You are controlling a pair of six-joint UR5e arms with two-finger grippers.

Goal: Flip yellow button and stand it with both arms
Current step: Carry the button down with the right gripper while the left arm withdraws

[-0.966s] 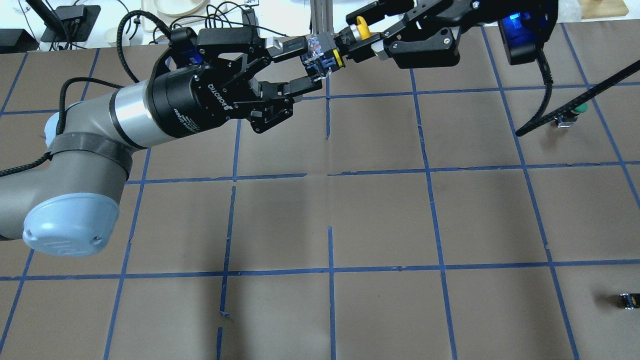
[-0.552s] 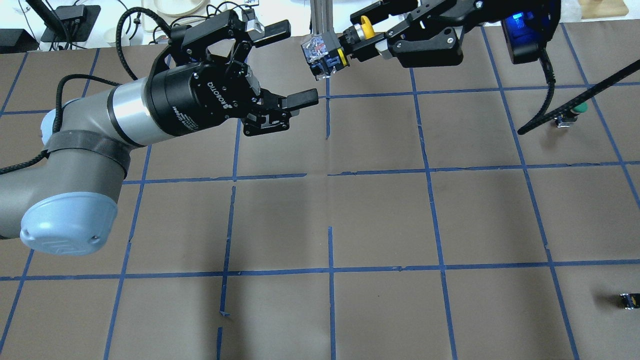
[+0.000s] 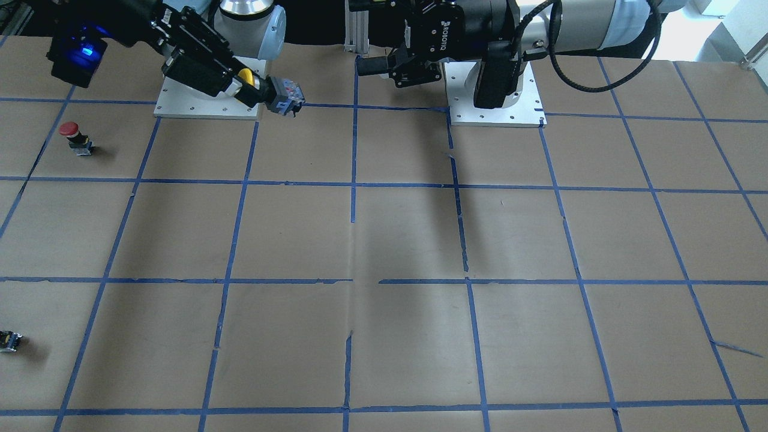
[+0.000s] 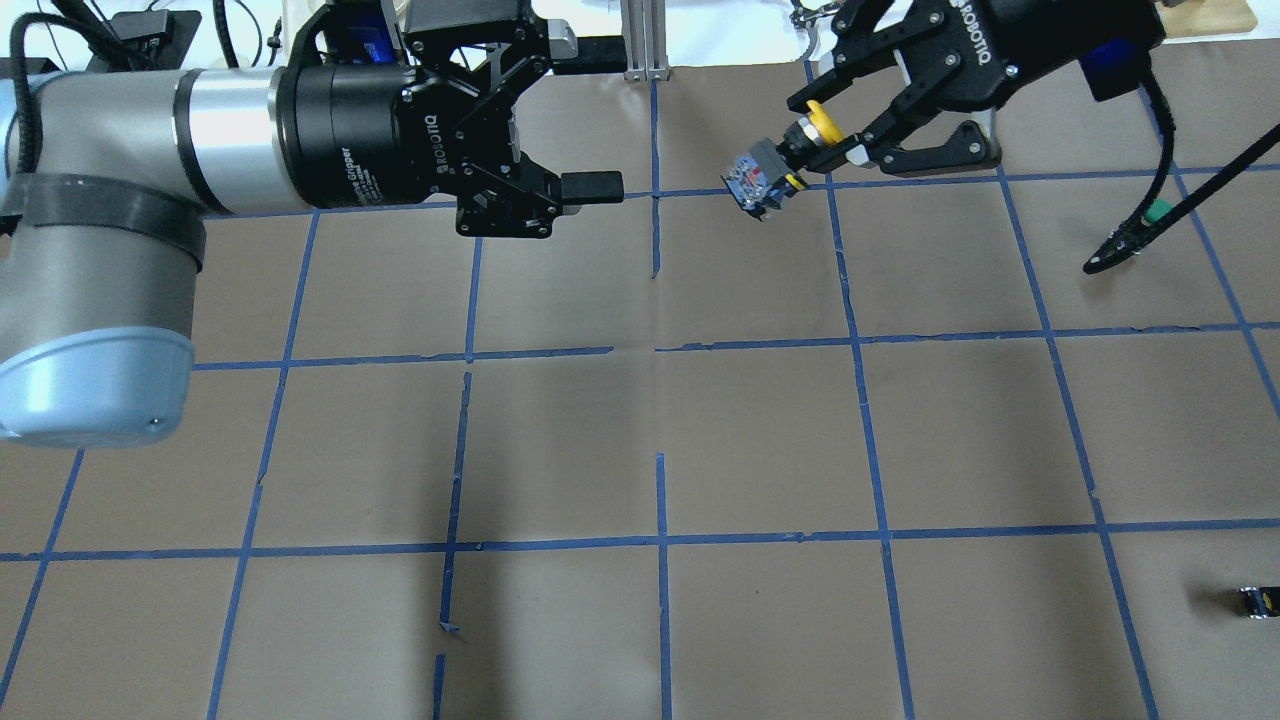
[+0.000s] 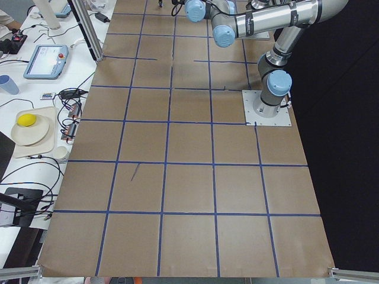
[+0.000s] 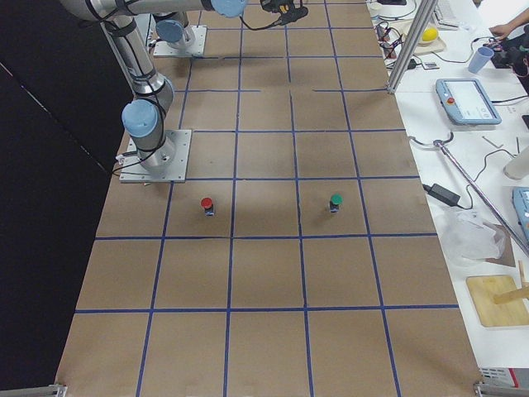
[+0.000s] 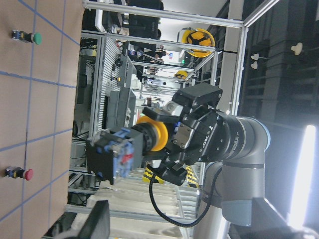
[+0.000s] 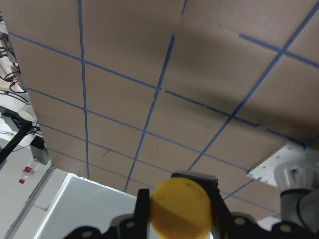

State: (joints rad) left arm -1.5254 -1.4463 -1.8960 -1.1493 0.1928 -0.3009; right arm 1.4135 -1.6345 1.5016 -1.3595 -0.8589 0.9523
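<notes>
**Button held mid-air in R jaws; L jaws wide and clear**

I've got the button point(image 4: 775, 168) up off the worktop point(image 4: 760, 440), a little R of the centre line. The R jaws pinch it just behind the yellow cap. Its axis slants, body end down. The cap points back toward the R arm point(image 4: 1000, 50), and the boxy body sticks out free toward the L arm point(image 4: 230, 140). My read: gripping at the cap end leaves the body bare, so it can go down base-first & end cap-up. The L wrist cam looks at the body's end face. The R wrist cam shows only the cap top w/ worktop beyond.

L jaws are wide apart w/ nothing between them, aimed across at the button but well apart from it. I judge L is keeping clear to give R room.

Elsewhere on the worktop, well away from the arms: red button point(image 3: 71, 133), green button point(image 6: 335, 201), tiny dark part point(image 4: 1258, 601).

Containers: none on the worktop. The side bench has a pale plate point(image 5: 21, 136) w/ a yellow lump point(image 5: 26, 120) on it; can't tell what it is. There's a blue cup point(image 5: 6, 84) nearby, contents not visible.
</notes>
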